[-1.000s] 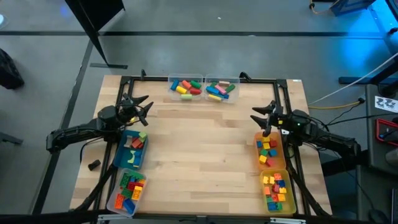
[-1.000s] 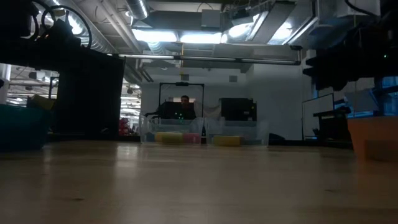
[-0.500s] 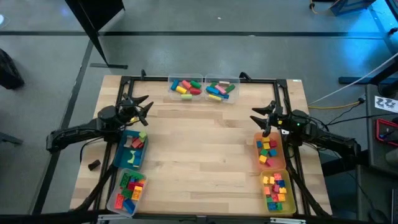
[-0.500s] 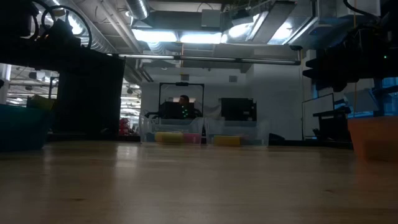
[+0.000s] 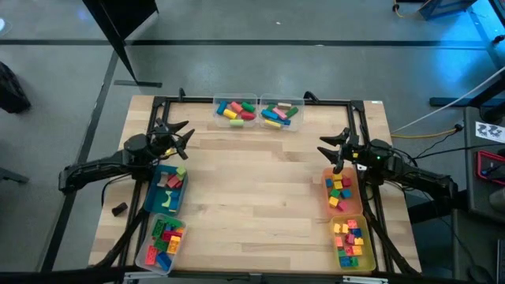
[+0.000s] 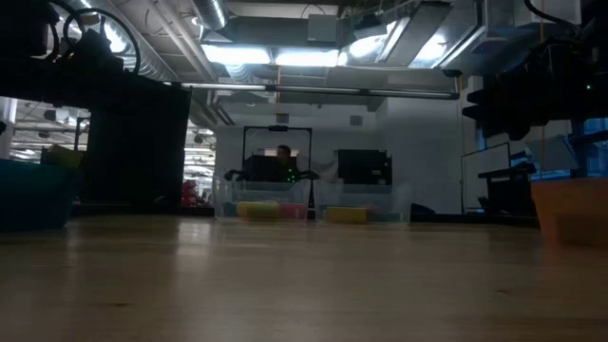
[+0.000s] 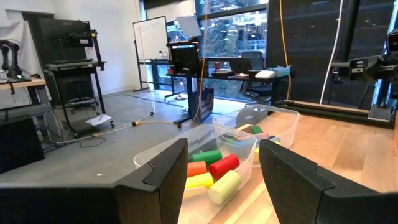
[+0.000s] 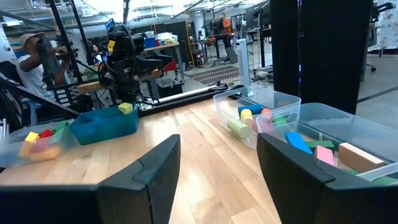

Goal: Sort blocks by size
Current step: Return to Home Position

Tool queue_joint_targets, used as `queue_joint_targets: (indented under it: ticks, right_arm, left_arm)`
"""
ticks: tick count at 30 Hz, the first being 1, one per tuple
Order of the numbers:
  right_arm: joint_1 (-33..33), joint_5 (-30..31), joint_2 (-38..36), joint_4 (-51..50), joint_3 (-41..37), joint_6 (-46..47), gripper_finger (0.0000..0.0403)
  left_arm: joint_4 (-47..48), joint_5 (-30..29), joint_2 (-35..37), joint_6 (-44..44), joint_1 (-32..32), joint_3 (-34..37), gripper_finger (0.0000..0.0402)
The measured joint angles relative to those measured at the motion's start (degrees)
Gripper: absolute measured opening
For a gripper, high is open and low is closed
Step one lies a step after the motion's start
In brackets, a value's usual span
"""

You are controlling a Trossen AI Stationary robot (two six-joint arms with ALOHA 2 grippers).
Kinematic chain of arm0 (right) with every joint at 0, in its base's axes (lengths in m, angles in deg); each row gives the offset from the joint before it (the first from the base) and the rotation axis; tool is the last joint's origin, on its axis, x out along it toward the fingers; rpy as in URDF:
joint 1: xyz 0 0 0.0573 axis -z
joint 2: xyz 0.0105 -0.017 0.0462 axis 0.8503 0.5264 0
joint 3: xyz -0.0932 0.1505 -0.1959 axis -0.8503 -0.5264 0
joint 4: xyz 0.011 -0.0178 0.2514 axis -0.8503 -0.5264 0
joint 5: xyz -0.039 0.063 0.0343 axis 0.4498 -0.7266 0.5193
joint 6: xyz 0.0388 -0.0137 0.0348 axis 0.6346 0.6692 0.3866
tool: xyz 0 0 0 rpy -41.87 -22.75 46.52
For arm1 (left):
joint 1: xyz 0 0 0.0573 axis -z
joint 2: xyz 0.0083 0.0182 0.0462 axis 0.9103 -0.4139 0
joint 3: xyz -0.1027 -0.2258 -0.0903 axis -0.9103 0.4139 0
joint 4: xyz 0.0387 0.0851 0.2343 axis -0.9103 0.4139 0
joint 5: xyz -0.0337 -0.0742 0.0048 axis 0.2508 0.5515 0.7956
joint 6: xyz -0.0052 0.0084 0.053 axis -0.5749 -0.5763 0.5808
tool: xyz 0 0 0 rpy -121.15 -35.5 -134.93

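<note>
In the high view the left gripper (image 5: 179,133) hung at the table's (image 5: 252,189) left side, over the far end of the blue bin (image 5: 150,207), its fingers spread and nothing between them. The right gripper (image 5: 329,148) mirrored it at the far end of the orange bin (image 5: 326,207), also spread and empty. No blocks (image 5: 340,192) lay loose on the bare wood. All sat in bins: blue and a clear bin (image 5: 143,254) by the left arm, orange and a yellow bin (image 5: 369,254) by the right, and two clear tubs (image 5: 258,103) of longer pieces at the far edge, midway between the arms. Each arm's nearest blocks lay just behind its gripper, toward the near edge, so pulling back looked unobstructed.

The low view showed open tabletop, the far tubs (image 6: 313,195) ahead, and a person (image 6: 282,155) beyond.

The left wrist view showed both fingers (image 7: 165,177) parted, with the far tubs' rounded pieces (image 7: 214,169) ahead.

The right wrist view showed parted fingers (image 8: 155,168) and the left arm (image 8: 127,53) across the table.
</note>
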State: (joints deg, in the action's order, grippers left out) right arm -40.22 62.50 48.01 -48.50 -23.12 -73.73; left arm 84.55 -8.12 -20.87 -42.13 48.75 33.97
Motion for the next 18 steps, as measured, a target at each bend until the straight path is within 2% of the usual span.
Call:
queue_joint_targets:
  ticks: [18]
  right_arm:
    - [0.0, 0.0, 2.3, -0.1, 0.0, 0.0, 0.0214]
  left_arm:
    - [0.0, 0.0, 0.0, 0.0, 0.0, 0.0, 0.0184]
